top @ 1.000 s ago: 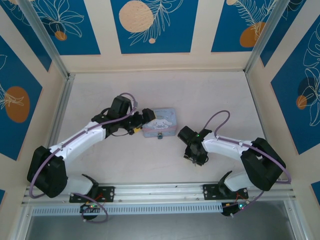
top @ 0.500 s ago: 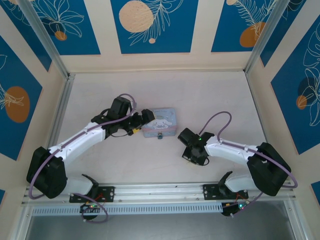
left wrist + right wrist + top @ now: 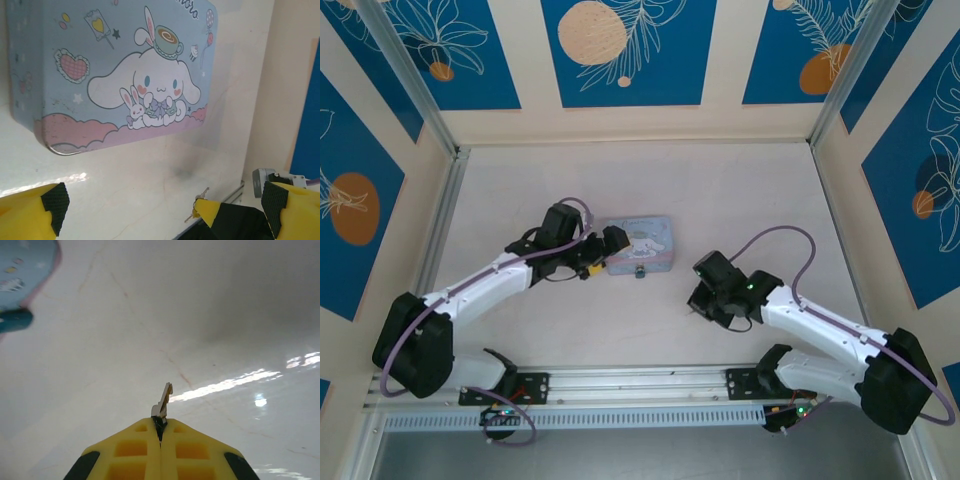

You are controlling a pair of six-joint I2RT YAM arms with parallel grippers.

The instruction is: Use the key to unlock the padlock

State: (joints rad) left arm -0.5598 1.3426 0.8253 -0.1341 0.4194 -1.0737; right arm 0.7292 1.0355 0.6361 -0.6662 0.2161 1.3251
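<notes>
The box (image 3: 638,241) lies on the table (image 3: 740,190), near its middle. The padlock (image 3: 640,272) sits against the box's near edge. The left tool (image 3: 603,251) stands just beside the box's left end. The right tool (image 3: 698,303) is to the right of the padlock, nearer the arm bases and apart from it. The key (image 3: 163,401) sticks out from between its fingertips.

blocked: box (image 3: 638,244), left fingers (image 3: 614,238) at its left | free: table (image 3: 740,190) beyond
</notes>
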